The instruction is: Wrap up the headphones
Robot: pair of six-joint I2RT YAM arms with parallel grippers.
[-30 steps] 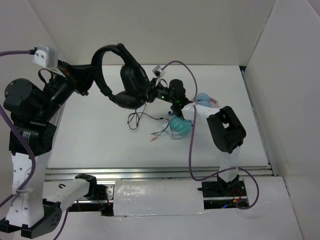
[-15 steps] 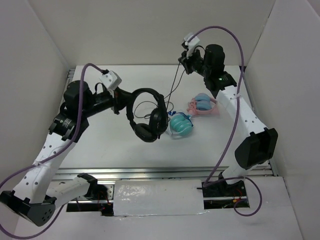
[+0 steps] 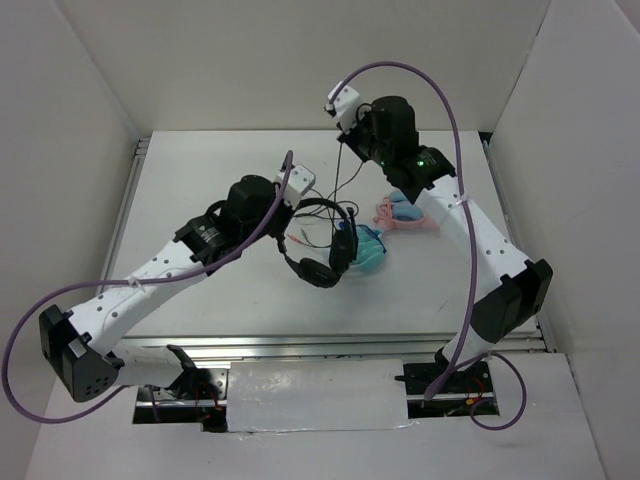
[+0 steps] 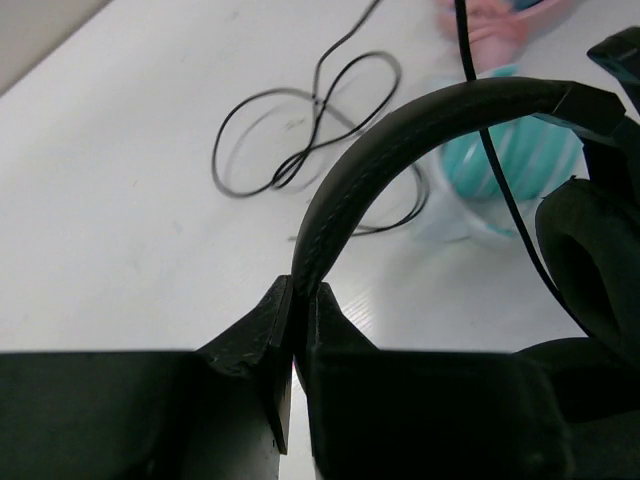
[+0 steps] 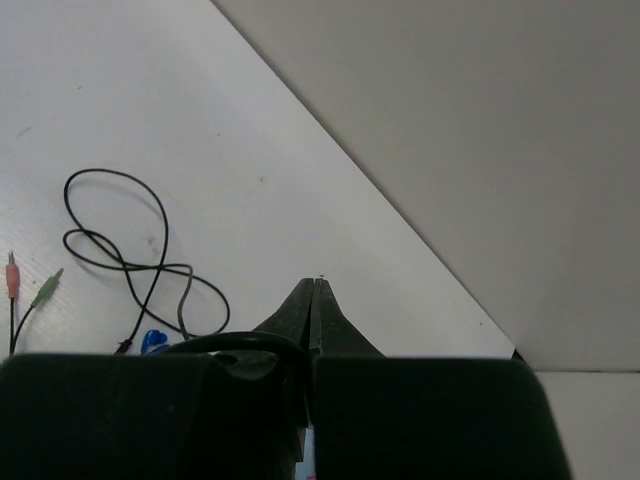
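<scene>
The black headphones [image 3: 322, 250] hang above the table's middle, held by their headband [image 4: 400, 130]. My left gripper [image 3: 291, 214] [image 4: 300, 295] is shut on one end of that band. One padded earcup [image 4: 590, 260] shows at the right of the left wrist view. The thin black cable [image 3: 340, 180] runs up to my right gripper [image 3: 348, 143] [image 5: 314, 287], which is raised near the back and shut on it. The cable bends beside the left finger [image 5: 235, 345]. Loose loops of cable [image 4: 300, 130] [image 5: 130, 250] lie on the table.
Teal headphones [image 3: 368, 248] [image 4: 510, 165] lie right beside the hanging black pair. Pink-and-blue headphones [image 3: 405, 215] rest further right. Small pink and green plugs [image 5: 12, 275] lie on the table. White walls [image 3: 300, 60] close in the back and sides.
The left arm has carried the headphones right and lower, up against the teal pair. The right gripper, raised to the back with the cable, has shifted right.
</scene>
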